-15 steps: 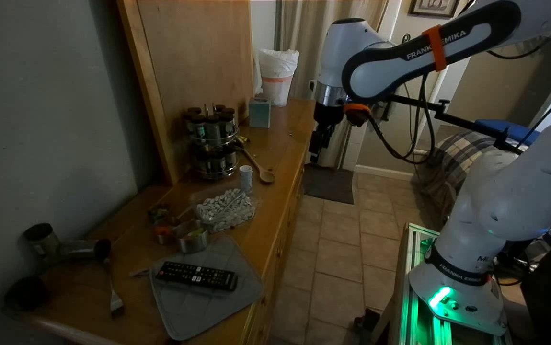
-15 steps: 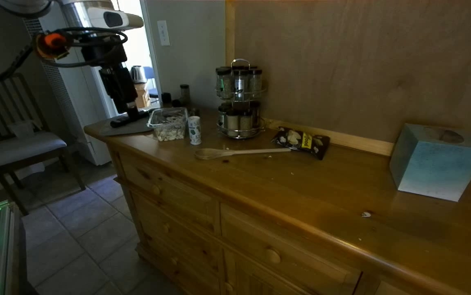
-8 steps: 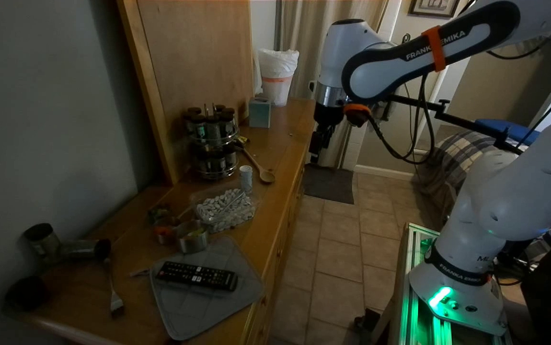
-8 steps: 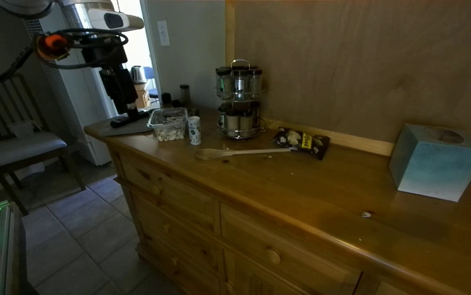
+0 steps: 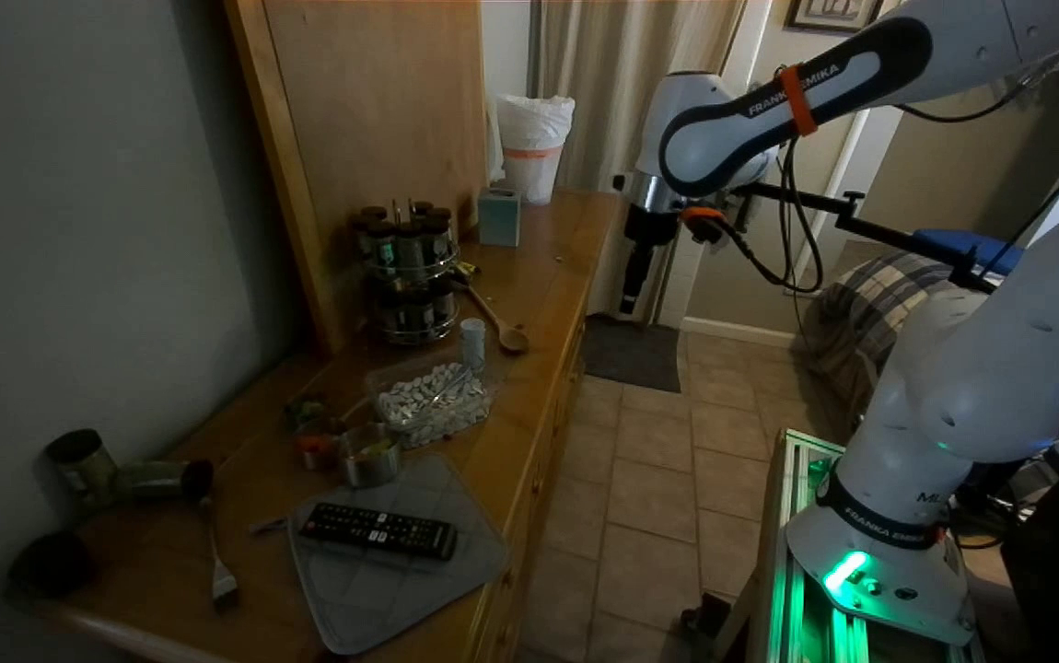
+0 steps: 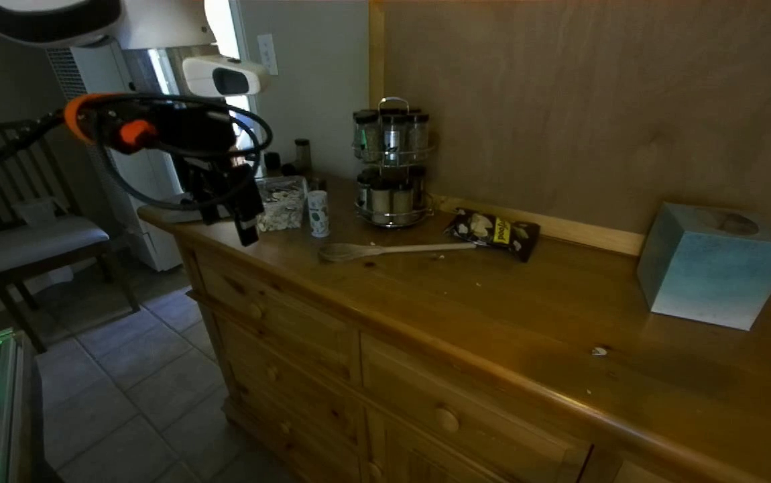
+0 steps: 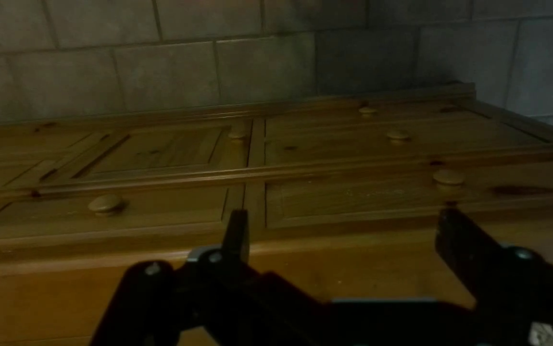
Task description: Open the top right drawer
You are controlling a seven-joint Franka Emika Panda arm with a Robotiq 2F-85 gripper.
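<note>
The wooden cabinet's top-row drawer fronts are all shut flush. The top right drawer (image 6: 635, 473) shows only a corner at the bottom edge in an exterior view, and its knob is out of view there. Left of it is a shut drawer front with a round knob (image 6: 447, 419); this knob also shows in the wrist view (image 7: 106, 204). The left-end drawer has its own knob (image 6: 255, 310), seen at the right in the wrist view (image 7: 448, 178). My gripper (image 7: 341, 216) is open and empty, fingers wide apart, and touches nothing. It hangs by the cabinet's front edge in both exterior views (image 5: 629, 306) (image 6: 229, 227).
On the cabinet top stand a spice rack (image 6: 392, 164), a clear tub (image 6: 285, 204), a white cylinder (image 6: 318, 213), a wooden spoon (image 6: 352, 251), a snack bag (image 6: 493, 233) and a tissue box (image 6: 707, 268). A remote (image 5: 378, 529) lies on a grey mat (image 5: 336, 608).
My arm and hand have moved and turned. In an exterior view the gripper has shifted right and nearer the camera, with both fingers now showing. The drawers and objects look the same.
</note>
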